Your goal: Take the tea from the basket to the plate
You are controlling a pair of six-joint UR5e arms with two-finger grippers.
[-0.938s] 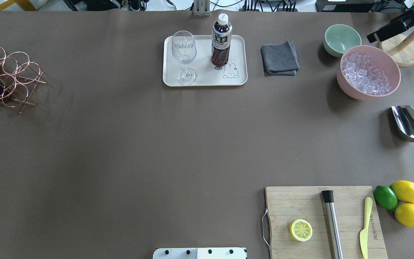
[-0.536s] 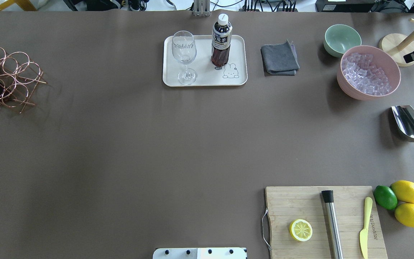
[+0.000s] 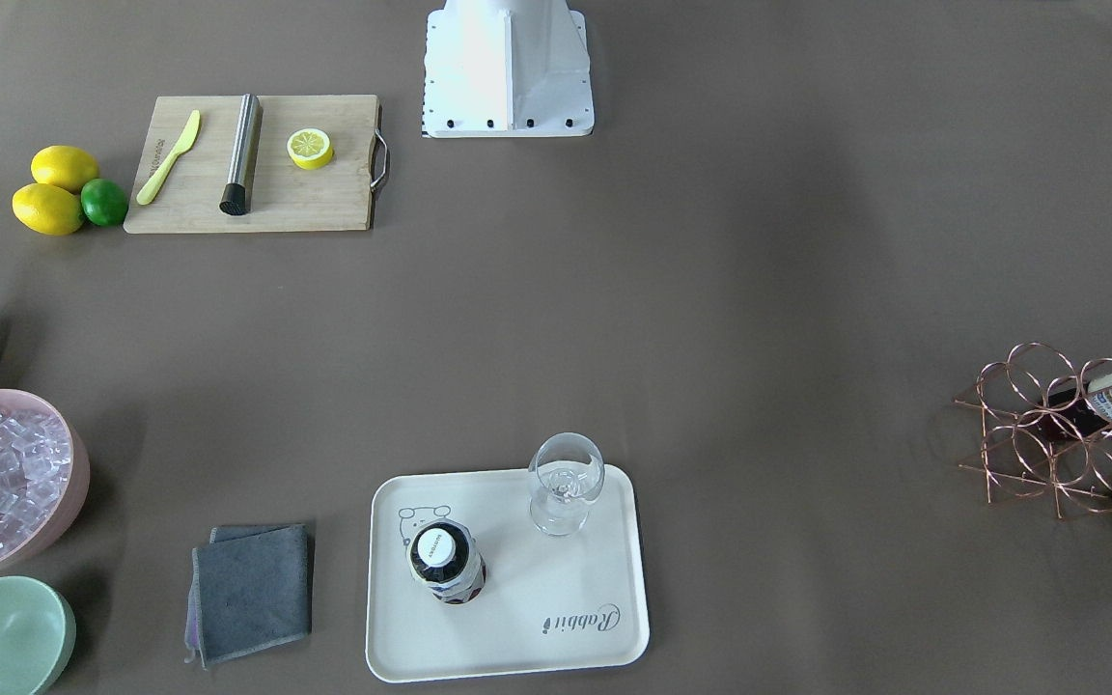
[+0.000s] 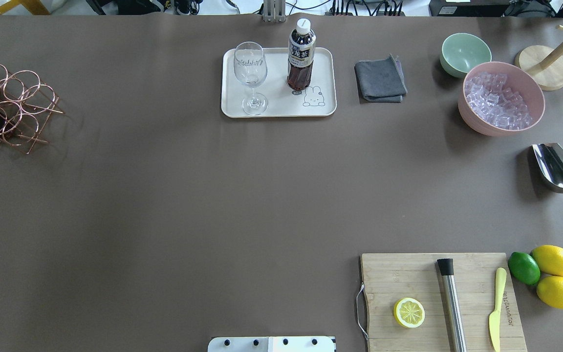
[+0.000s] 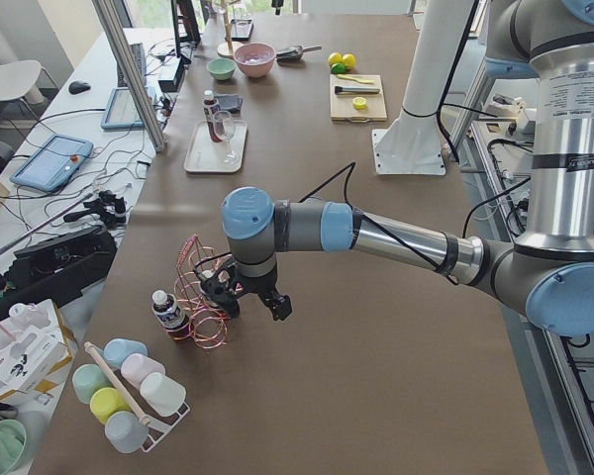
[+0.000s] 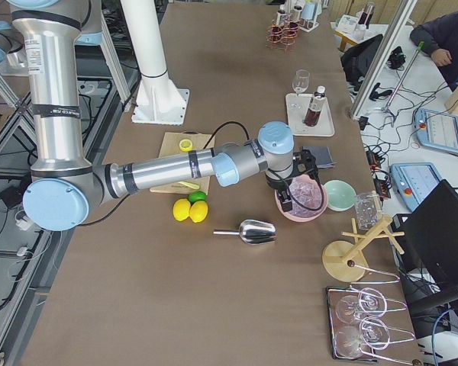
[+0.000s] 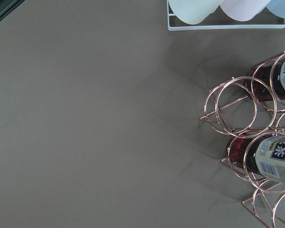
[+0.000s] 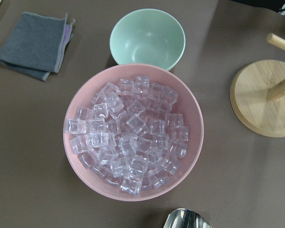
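One tea (image 4: 301, 56) stands upright on the plate (image 4: 279, 105), delivery judged complete; my left gripper (image 5: 249, 305) hangs beside the basket (image 5: 200, 297), my right gripper (image 6: 299, 200) above the pink bowl (image 8: 197, 128), and both are open.

The brown desk (image 4: 164, 195) is covered by one smooth sheet. In the overhead view, the cream plate (image 4: 281, 100) sits midway along its far edge. A folded grey cloth (image 4: 380, 79) lies just to the right of the plate. Further right, a mint-green bowl (image 4: 465, 53) stands just beside a pink bowl (image 4: 484, 129). Next to them is the round base of a wooden stand (image 4: 543, 68). A steel scoop (image 4: 557, 168) lies near the right edge.

At the near right is a wooden cutting board (image 4: 408, 278). A lime (image 4: 524, 268) and two lemons (image 4: 553, 260) are bunched at its right end. The basket (image 4: 17, 105) stands at the left edge, well apart from the plate. In the left side view, a white wire rack of pastel cups (image 5: 129, 396) stands near the basket. The white robot base plate (image 4: 271, 344) sits at the near edge.
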